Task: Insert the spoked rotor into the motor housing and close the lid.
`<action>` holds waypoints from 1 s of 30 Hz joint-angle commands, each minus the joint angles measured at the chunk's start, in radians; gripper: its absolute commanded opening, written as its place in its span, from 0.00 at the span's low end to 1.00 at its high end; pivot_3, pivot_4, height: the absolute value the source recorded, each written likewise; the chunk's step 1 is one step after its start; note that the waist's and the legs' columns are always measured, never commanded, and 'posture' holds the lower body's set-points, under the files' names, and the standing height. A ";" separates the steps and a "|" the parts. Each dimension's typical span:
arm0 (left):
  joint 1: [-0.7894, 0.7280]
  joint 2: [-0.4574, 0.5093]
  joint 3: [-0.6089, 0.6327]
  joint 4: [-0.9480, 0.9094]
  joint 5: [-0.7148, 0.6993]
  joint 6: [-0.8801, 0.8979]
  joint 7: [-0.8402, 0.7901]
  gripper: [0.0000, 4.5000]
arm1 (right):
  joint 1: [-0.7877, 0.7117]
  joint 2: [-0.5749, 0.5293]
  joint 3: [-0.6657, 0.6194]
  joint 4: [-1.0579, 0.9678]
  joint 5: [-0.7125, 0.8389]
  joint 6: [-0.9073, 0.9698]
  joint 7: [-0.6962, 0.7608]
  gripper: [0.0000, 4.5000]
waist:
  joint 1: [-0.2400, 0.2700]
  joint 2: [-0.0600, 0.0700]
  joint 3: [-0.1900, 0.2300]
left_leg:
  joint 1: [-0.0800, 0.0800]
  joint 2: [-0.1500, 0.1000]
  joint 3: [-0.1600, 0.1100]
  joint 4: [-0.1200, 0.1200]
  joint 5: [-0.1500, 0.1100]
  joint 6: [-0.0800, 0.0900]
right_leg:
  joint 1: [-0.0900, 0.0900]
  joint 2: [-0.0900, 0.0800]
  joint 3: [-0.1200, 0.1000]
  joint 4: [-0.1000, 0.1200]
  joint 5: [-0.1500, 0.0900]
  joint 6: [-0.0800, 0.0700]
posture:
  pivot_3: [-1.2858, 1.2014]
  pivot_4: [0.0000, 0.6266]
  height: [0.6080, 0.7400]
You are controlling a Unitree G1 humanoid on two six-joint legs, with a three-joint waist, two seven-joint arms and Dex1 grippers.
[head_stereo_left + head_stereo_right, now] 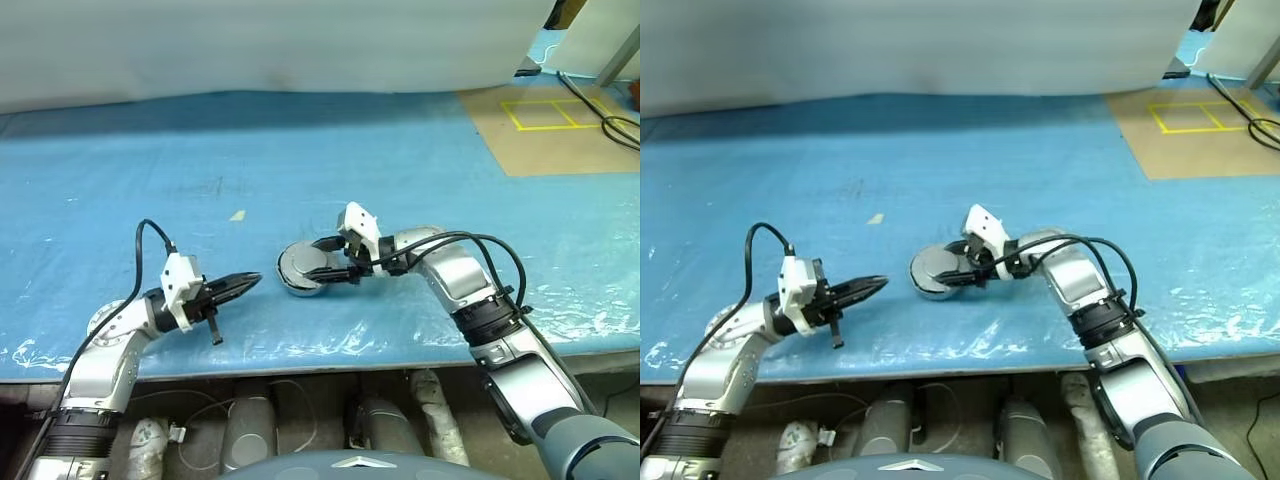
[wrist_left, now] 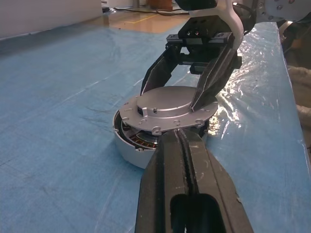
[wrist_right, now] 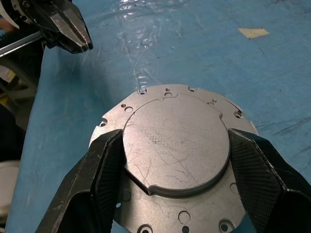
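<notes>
Lid point(image 2: 167, 109) gripped tilted over motor housing point(image 2: 130, 145) on tabletop point(image 1: 400, 160).
It is pinched by the right hand point(image 3: 170, 160) for seating; beside the housing, the left hand point(image 1: 240, 285) is kept closed, empty.

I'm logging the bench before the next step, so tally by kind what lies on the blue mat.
Motor housing, copper coils inside: 1
Lid, resting tilted on the housing: 1
Scrap of pale tape: 1
Total: 3
</notes>
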 commanded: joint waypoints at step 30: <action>-0.054 -0.005 -0.021 0.085 0.012 -0.050 -0.040 0.00 | -0.072 0.037 0.020 0.094 -0.076 -0.110 0.003 0.66 | 0.000 0.000 0.000 | 0.000 0.000 0.000 0.003 0.000 0.000 | 0.000 0.000 0.001 0.003 0.000 0.000 | 0.52 0.24 1.00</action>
